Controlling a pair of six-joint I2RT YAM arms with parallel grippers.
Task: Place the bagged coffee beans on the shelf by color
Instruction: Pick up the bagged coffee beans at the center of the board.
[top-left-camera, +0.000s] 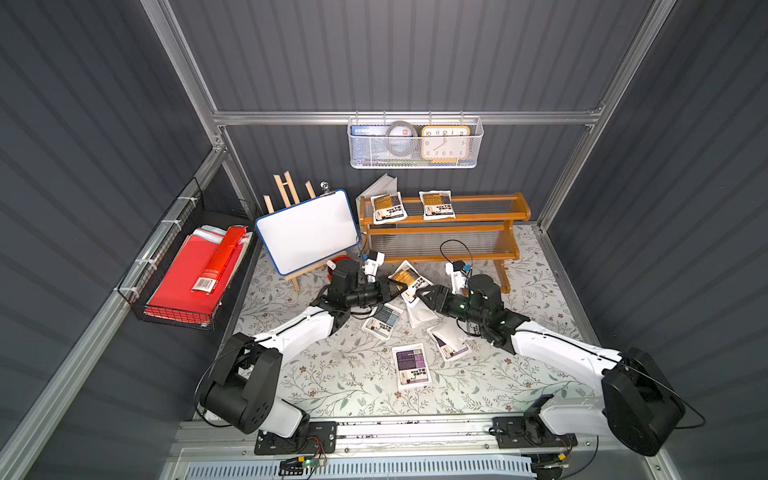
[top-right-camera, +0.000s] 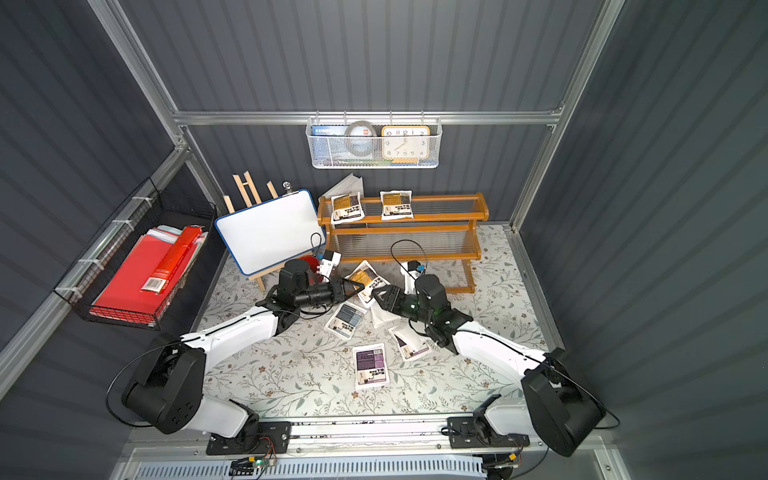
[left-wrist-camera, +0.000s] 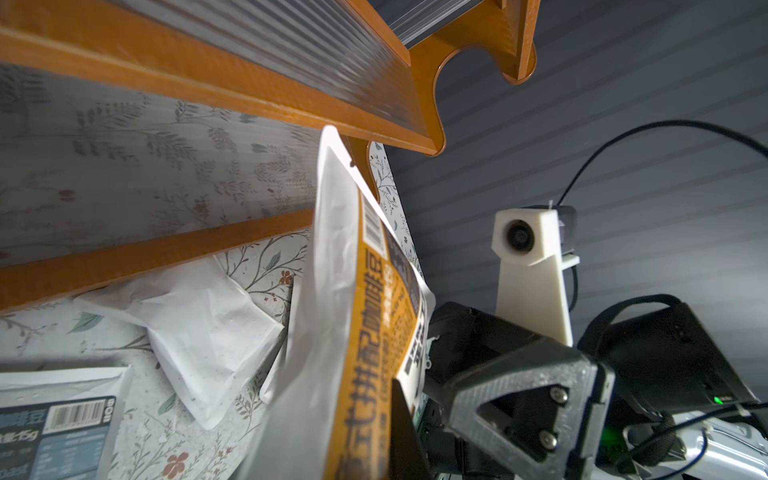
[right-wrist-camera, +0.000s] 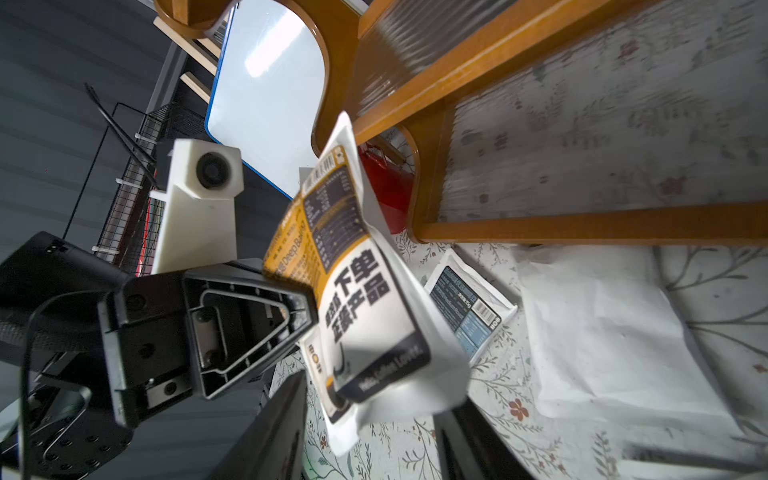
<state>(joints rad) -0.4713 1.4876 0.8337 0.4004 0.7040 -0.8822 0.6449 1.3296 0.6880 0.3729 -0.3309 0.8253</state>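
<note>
My left gripper is shut on one edge of an amber-labelled bag of coffee beans, held tilted above the table in front of the shelf. My right gripper faces it, open, with its fingers on either side of the bag's lower end without pressing it. Two amber bags lie on the shelf's top tier. On the table lie a blue-grey bag, a purple bag, a plain white bag and one half under my right arm.
A whiteboard on an easel stands just left of the shelf, with a red object at its foot. A white book leans behind the shelf. A black wire basket with red folders hangs left; a white mesh basket hangs on the back wall.
</note>
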